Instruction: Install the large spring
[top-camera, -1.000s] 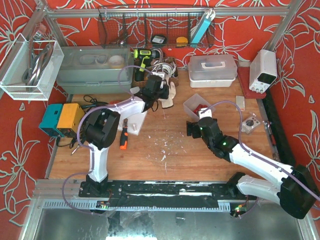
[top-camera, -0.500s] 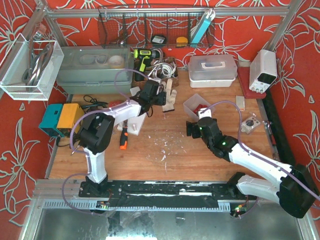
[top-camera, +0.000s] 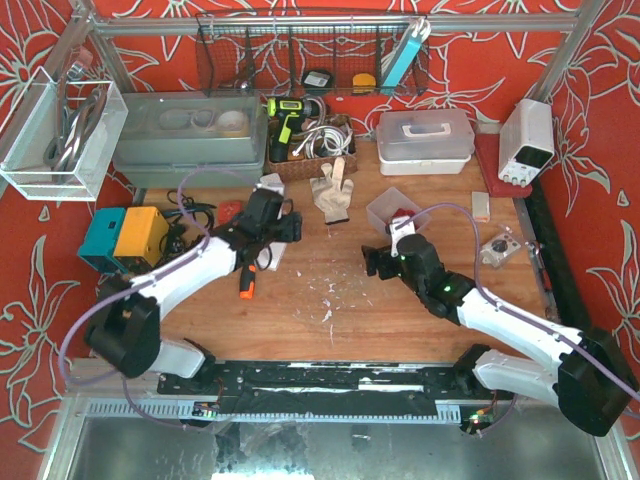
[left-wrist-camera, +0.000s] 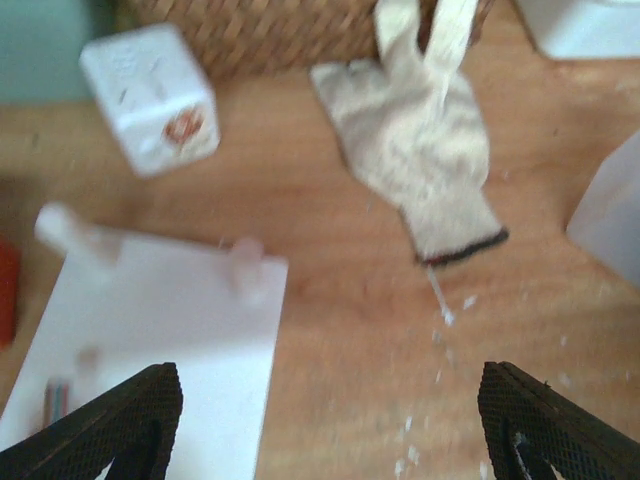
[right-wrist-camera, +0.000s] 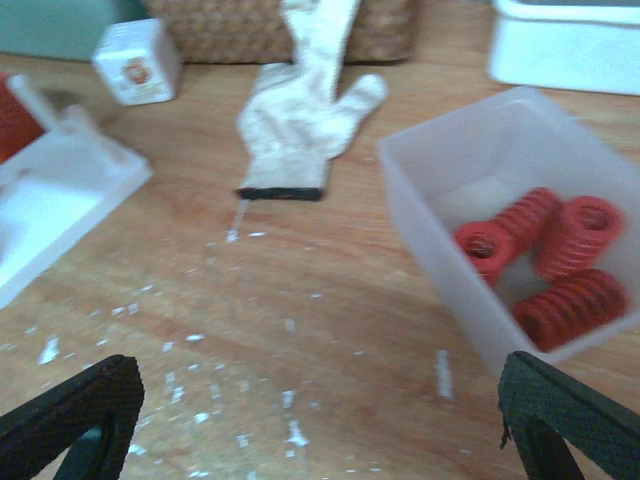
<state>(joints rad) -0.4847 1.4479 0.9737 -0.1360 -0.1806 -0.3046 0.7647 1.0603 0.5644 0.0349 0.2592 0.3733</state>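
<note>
**Springs** (right-wrist-camera: 560, 265): several red coils lying loose in the bin (right-wrist-camera: 430, 190), a translucent open tub on your wooden table (right-wrist-camera: 150, 330). None of them is held. You cannot tell from these views which coil is the large one.

**Right gripper** (right-wrist-camera: 312, 410): its jaws are spread wide with nothing between them. It hangs over bare table just left of the bin, on the bin's near side.

**Glove** (right-wrist-camera: 300, 120): pale knit, lying flat to the left of the bin and farther back. Its fingers reach the basket (right-wrist-camera: 280, 25).

**Box** (right-wrist-camera: 570, 50): white and lidded, standing behind the bin.

**Plate** (left-wrist-camera: 150, 330): white, with upright pegs. You will find it well left of the bin, past the glove.

**Left gripper** (left-wrist-camera: 330, 420): its jaws are wide apart and empty. It hangs above the plate's edge on the side towards the bin.

**Cube** (left-wrist-camera: 150, 95): white with a printed mark. It sits far left of the bin, behind the plate and apart from the glove.

**Tool** (top-camera: 247, 280): orange-handled, well left of the bin on the plate's near side.

**Flecks** (right-wrist-camera: 240, 390): pale chips scattered over the table left of the bin.
</note>
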